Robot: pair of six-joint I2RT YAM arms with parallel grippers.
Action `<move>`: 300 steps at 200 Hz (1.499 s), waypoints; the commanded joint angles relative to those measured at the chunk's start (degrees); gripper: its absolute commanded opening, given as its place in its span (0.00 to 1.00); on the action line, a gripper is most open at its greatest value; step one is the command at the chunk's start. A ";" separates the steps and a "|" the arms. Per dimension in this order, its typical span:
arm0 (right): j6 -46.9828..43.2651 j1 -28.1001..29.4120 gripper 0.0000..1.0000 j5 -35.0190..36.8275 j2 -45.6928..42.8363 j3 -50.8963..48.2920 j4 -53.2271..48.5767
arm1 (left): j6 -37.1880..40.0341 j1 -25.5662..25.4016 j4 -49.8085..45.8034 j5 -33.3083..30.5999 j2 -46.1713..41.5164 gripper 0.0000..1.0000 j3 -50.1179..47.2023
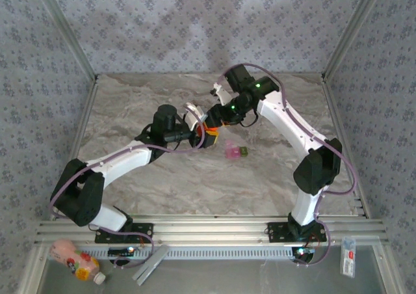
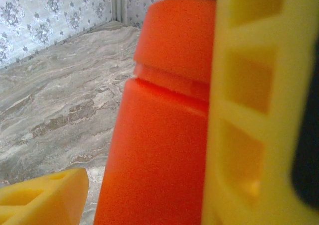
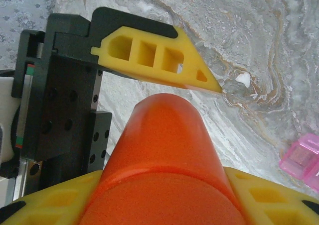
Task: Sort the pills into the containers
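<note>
A small orange plastic bottle (image 1: pixel 209 135), round-bodied with a matching orange cap, is at the middle of a grey marble-patterned table (image 1: pixel 162 177). Two white robot arms meet over it.

The right claw (image 1: pixel 218 120) is on the far right side of the bottle and pinches it. In the right wrist view its two yellow fingers (image 3: pixel 269 197) press against the bottle, one on each side.

The left claw (image 1: pixel 197 136) is on the left side of the bottle, with its jaws spread around it. In the left wrist view one yellow finger (image 2: pixel 249 115) lies against the bottle's side, along the body and the cap. The other finger stands a little apart from the bottle, with a strip of table showing between them.

A tiny translucent plastic pill case (image 1: pixel 235 152), made of a pink compartment joined to a green one, lies on the table just to the right of the bottle. It is slightly nearer the arm bases and touches neither the bottle nor a claw. Whether it holds any pills cannot be told.

A small white speck (image 3: pixel 243 79) lies on the table between the bottle and the pill case.

Well away from the bottle, on the metal ledge at the near left, a pink drink bottle (image 1: pixel 77 260) lies on its side. A small white packet (image 1: pixel 349 257) lies on the same ledge at the near right.
</note>
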 commanded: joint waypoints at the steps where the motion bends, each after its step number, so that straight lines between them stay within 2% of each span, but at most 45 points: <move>1: 1.62 -0.52 0.41 -2.12 -1.80 -0.33 1.46 | -1.07 -0.40 2.35 1.47 -0.02 0.81 -1.32; 59: 3.05 -0.59 0.41 -3.03 -2.53 -2.18 3.37 | -2.65 -0.50 3.97 1.26 0.27 0.75 -1.55; 104: 4.09 -0.90 0.41 -3.87 -3.09 -3.53 4.57 | -3.92 -0.49 4.82 1.83 0.60 0.56 -1.47; 121: 4.45 -1.20 0.41 -3.77 -3.33 -3.70 4.87 | -4.22 -0.48 4.56 1.91 0.36 0.56 -1.72; 165: 4.98 -1.51 0.40 -3.65 -3.70 -4.21 5.37 | -4.54 -0.48 3.79 1.38 0.16 0.69 -2.21; 224: 5.58 -1.66 0.40 -3.85 -3.93 -4.78 6.08 | -5.03 -0.49 3.66 1.47 0.57 0.70 -2.25; 300: 6.63 -1.65 0.39 -4.22 -4.28 -5.92 7.53 | -5.86 -0.66 4.01 1.87 1.39 0.53 -1.51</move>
